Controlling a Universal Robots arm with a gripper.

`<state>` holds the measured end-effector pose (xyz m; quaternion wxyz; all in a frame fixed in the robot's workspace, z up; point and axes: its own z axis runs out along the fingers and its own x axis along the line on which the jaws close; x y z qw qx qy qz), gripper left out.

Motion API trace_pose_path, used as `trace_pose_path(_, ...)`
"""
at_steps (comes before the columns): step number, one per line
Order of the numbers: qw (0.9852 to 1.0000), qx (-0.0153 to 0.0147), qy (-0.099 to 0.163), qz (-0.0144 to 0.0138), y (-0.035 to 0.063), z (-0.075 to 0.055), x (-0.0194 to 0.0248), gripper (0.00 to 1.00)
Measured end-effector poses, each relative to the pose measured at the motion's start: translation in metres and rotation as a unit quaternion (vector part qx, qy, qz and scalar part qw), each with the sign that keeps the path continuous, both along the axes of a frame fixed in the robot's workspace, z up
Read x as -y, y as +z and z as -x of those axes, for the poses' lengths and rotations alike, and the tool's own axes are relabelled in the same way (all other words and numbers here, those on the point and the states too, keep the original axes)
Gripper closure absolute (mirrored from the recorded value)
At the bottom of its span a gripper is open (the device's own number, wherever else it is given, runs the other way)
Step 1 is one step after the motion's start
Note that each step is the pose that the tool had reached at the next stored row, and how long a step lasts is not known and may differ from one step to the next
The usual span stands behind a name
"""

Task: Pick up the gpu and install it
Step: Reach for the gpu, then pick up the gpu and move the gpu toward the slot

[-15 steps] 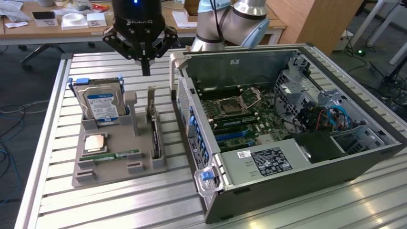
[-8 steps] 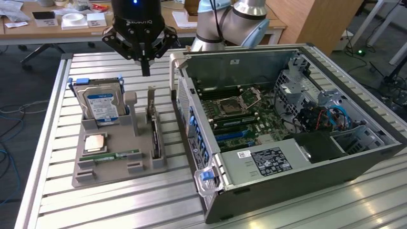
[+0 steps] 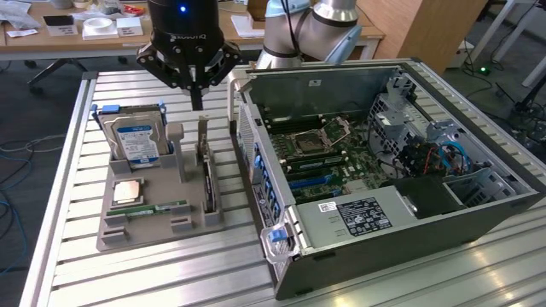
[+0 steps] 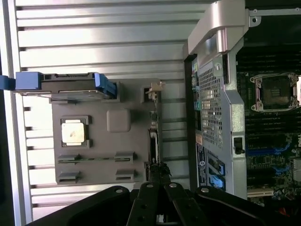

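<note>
Robotics lab: an opened desktop computer case lies on a slatted aluminium workbench beneath a Universal Robots arm. In the exterior view a cluttered desk stands at eleven o'clock, and loose cables trail across the floor at nine.

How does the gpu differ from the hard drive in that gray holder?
The gpu is a thin dark card with a silvery bracket; the hard drive is boxy with a blue-white label. The gpu stands along the edge of the gray holder nearest the computer case; the hard drive stands crosswise at one end. Both stand on edge.
</note>
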<state>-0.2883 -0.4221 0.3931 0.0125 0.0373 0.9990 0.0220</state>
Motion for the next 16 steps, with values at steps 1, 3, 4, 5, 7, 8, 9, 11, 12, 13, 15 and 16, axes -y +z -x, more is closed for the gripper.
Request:
trace_pose_path(1, 1.0000, 0.0000, 0.000, 0.0000, 0.0000, 0.000, 0.0027, 0.89)
trace_pose_path(3, 1.0000, 0.0000, 0.000, 0.0000, 0.0000, 0.000, 0.0072, 0.89)
trace_pose_path(4, 1.0000, 0.0000, 0.000, 0.0000, 0.0000, 0.000, 0.0092, 0.89)
trace_pose_path(5, 1.0000, 0.0000, 0.000, 0.0000, 0.0000, 0.000, 0.0111, 0.89)
trace_pose_path(7, 1.0000, 0.0000, 0.000, 0.0001, 0.0000, 0.000, 0.0142, 0.89)
trace_pose_path(8, 1.0000, 0.0000, 0.000, 0.0001, 0.0000, 0.000, 0.0150, 0.89)
trace_pose_path(9, 1.0000, 0.0000, 0.000, 0.0001, 0.0000, 0.000, 0.0150, 0.89)
trace_pose_path(11, 1.0000, 0.0000, 0.000, 0.0001, 0.0000, 0.000, 0.0150, 0.89)
trace_pose_path(12, 1.0000, 0.0000, 0.000, 0.0002, 0.0000, 0.000, 0.0150, 0.89)
trace_pose_path(13, 1.0000, 0.0000, 0.000, 0.0001, 0.0000, 0.000, 0.0150, 0.89)
trace_pose_path(15, 1.0000, 0.0000, 0.000, 0.0001, 0.0000, 0.000, 0.0150, 0.89)
trace_pose_path(16, 1.0000, 0.0000, 0.000, 0.0001, 0.0000, 0.000, 0.0150, 0.89)
